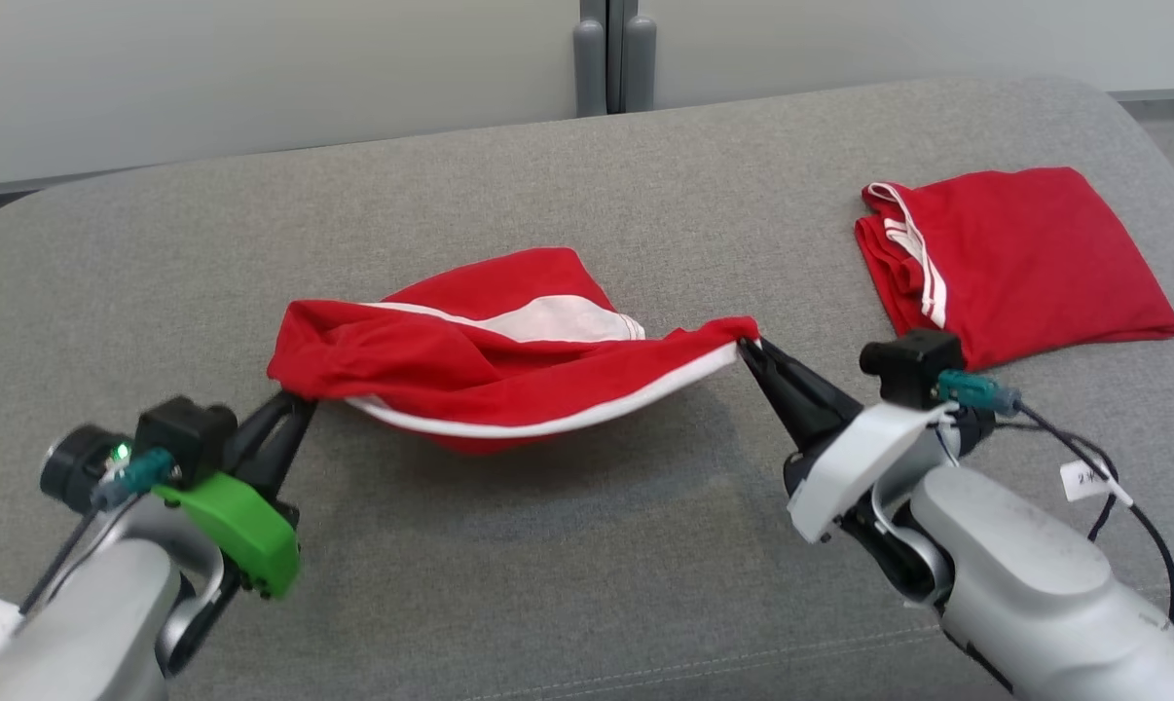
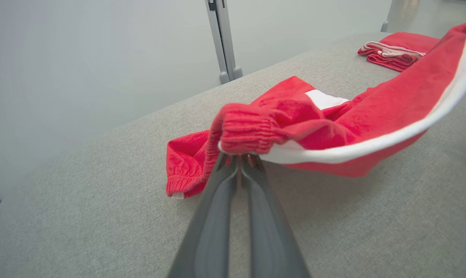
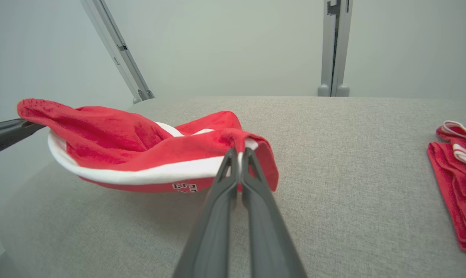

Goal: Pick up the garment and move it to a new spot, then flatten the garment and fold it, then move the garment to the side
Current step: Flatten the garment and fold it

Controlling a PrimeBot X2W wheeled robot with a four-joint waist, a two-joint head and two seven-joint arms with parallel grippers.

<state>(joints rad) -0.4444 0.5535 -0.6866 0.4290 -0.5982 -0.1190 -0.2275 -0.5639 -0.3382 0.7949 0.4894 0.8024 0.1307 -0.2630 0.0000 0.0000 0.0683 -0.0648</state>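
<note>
The garment is red cloth with white stripes, hanging stretched between my two grippers just above the grey cushioned surface. My left gripper is shut on its left end, a ribbed waistband corner. My right gripper is shut on its right end, a bunched corner. The middle sags in a curve, with its far part resting on the surface. In the right wrist view, the left gripper's dark fingers reach in from the left edge.
A second red garment with white stripes lies folded at the right rear of the surface, also visible as a red folded pile and at the right edge. Grey wall panels and a metal post stand behind.
</note>
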